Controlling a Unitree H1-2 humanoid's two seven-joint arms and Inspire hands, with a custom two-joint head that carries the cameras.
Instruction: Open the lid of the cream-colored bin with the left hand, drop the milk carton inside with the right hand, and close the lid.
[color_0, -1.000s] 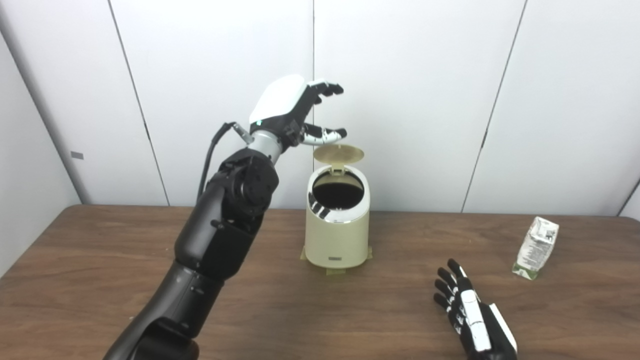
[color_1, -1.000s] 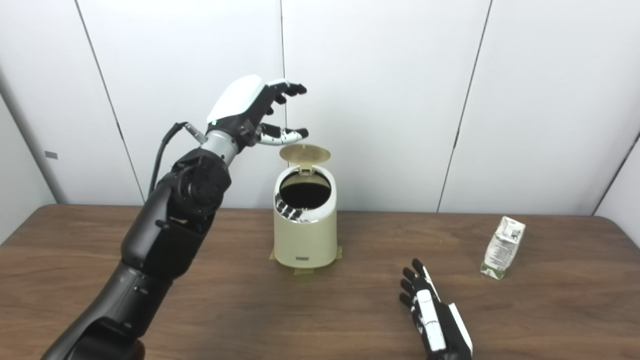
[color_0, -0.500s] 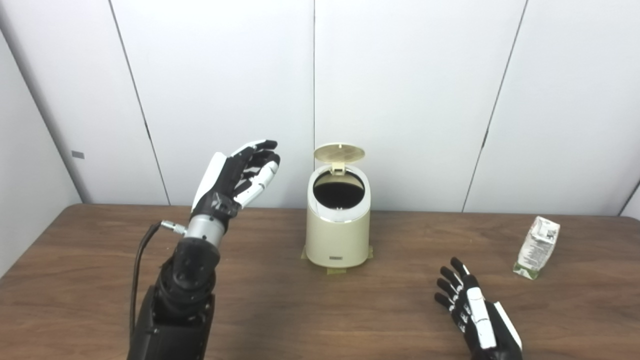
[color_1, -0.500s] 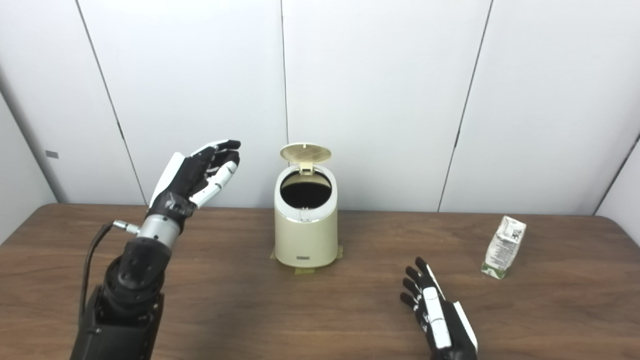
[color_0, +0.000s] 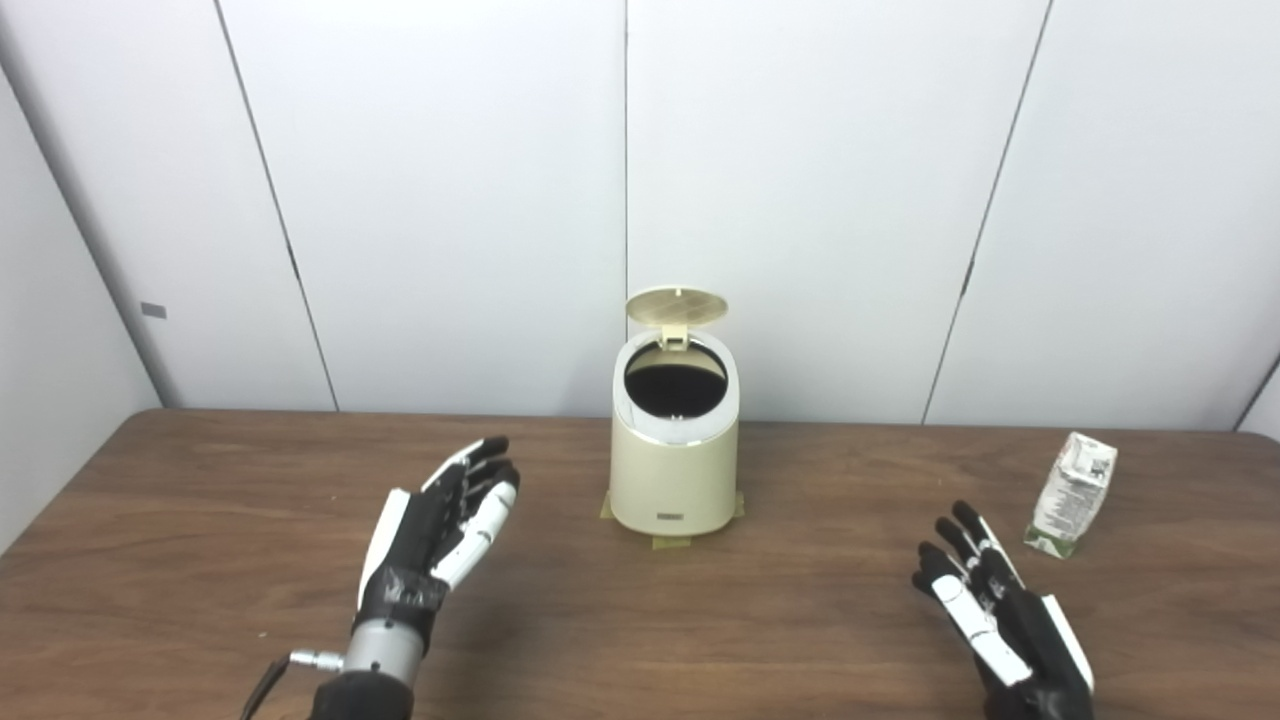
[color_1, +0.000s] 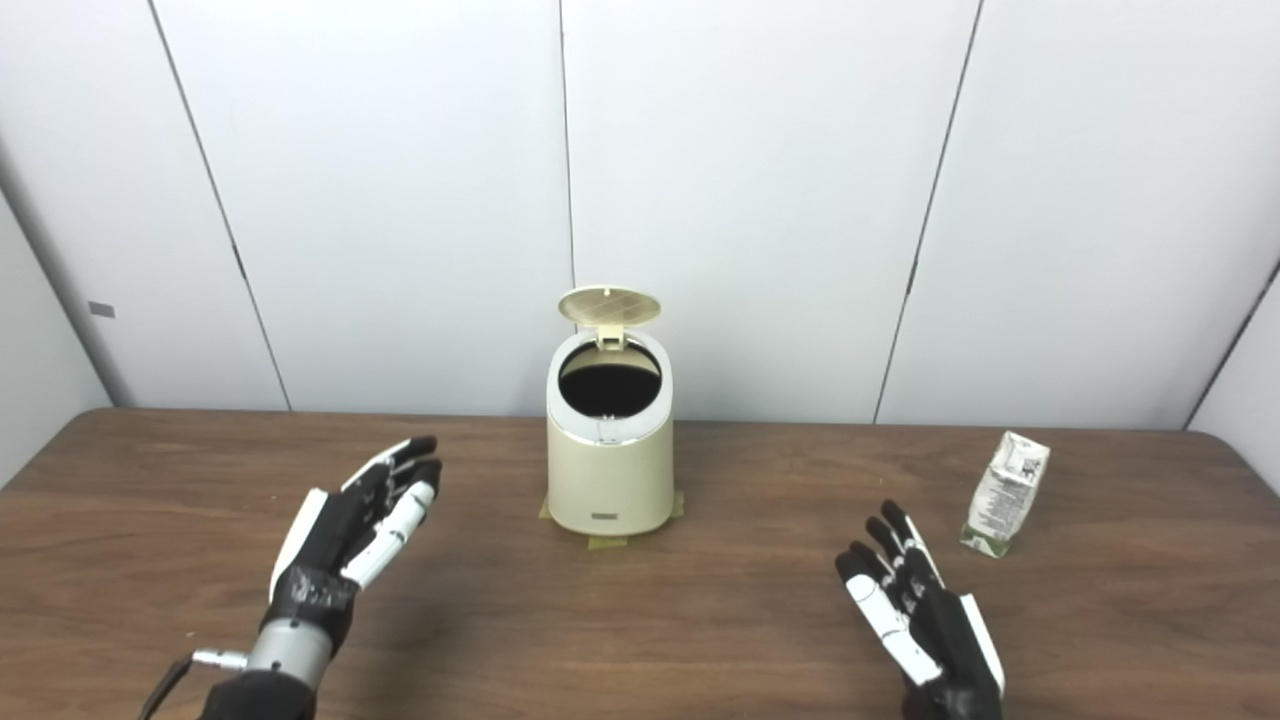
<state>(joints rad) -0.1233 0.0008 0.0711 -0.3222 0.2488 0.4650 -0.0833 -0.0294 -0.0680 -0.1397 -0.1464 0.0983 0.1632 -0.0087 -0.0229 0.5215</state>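
At the back-centre of the wooden table (color_0: 200, 480) stands the cream-colored bin (color_0: 674, 470), upright, close to the white wall panels (color_0: 450, 200). Its lid (color_0: 677, 305) is raised on the rear hinge and stands tilted back above the rim, so the dark round opening (color_0: 676, 390) is fully exposed. Small tabs of tape (color_0: 672, 542) show at the foot of the bin, on the table surface.

Left hand (color_0: 440, 530): low over the table, front-left of the bin and well apart from it. Fingers close together and slightly curled, pointing up and toward the bin. It holds nothing.

Right hand (color_0: 995, 605): near the front edge, on the right side of the table. Fingers splayed and pointing away from the robot. It holds nothing. It hovers above the wood.

Milk carton (color_0: 1076, 492): standing on the table at far right, leaning slightly, top crumpled. It sits beyond and right of the right hand, near it but clearly not touching. It is well apart from the bin.
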